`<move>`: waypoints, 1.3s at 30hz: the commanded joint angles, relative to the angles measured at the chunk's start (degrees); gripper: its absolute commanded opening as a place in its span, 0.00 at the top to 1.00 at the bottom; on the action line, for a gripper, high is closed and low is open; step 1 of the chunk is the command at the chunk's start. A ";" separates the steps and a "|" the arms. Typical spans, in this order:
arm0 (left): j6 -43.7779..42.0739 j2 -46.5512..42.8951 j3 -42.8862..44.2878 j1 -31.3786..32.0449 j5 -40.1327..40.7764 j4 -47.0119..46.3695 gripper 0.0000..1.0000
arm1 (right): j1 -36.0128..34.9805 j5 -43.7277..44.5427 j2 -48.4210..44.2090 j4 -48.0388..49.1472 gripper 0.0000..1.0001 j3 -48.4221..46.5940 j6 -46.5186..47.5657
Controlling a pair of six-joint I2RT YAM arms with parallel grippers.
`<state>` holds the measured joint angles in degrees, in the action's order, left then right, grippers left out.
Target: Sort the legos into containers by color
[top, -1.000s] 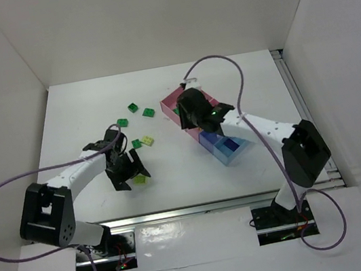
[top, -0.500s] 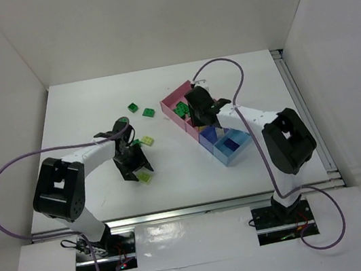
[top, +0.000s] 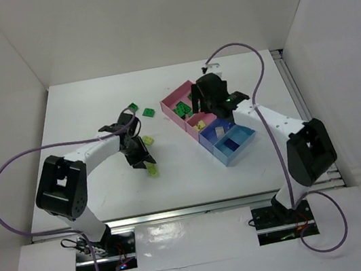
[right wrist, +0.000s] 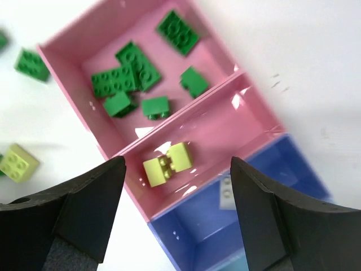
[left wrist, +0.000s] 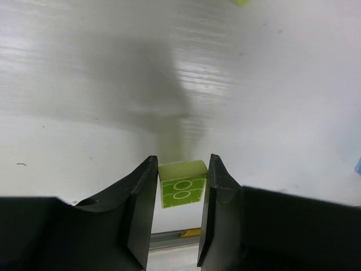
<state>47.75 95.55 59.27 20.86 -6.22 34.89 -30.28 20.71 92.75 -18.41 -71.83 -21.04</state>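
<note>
My left gripper (left wrist: 181, 182) is shut on a lime lego (left wrist: 181, 189), one finger pressed against each of its sides, low over the table at left of centre (top: 145, 163). The containers form a slanted row: a pink bin (right wrist: 67, 76) holding several dark green legos (right wrist: 132, 73), a second pink bin (right wrist: 251, 110) with two lime legos (right wrist: 167, 164), a blue bin (right wrist: 287, 164) with a cream lego (right wrist: 226, 192), and a light blue bin (top: 241, 146). My right gripper (right wrist: 176, 164) hangs open above the second pink bin with nothing between its fingers.
Loose legos lie left of the bins: several dark green ones (top: 133, 106) (top: 148, 111) and a lime one (top: 147, 141). White walls enclose the table on three sides. A metal rail (top: 199, 208) runs along the near edge.
My left gripper has closed on the lime lego and shifted slightly right. My right gripper has opened and shifted right over the bins, uncovering the lime legos in the second pink bin.
</note>
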 commanded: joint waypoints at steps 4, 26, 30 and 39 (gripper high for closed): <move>-0.99 0.69 4.80 2.16 1.21 1.76 0.83 | 3.48 1.53 -8.28 1.45 0.18 2.66 0.47; -3.71 28.97 58.66 11.39 -4.67 8.43 0.84 | 11.03 1.09 -22.96 -2.06 0.18 12.77 -2.69; -3.19 35.75 70.35 12.01 -5.21 9.58 0.44 | 12.27 0.56 -23.49 -2.06 0.18 12.77 -2.17; -5.73 29.10 63.91 11.05 -3.46 9.05 0.31 | 13.50 -4.35 -22.96 -1.54 0.19 11.72 -1.64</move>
<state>44.62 131.68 127.66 33.52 -10.72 42.89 -16.95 18.98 71.07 -20.64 -59.31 -23.05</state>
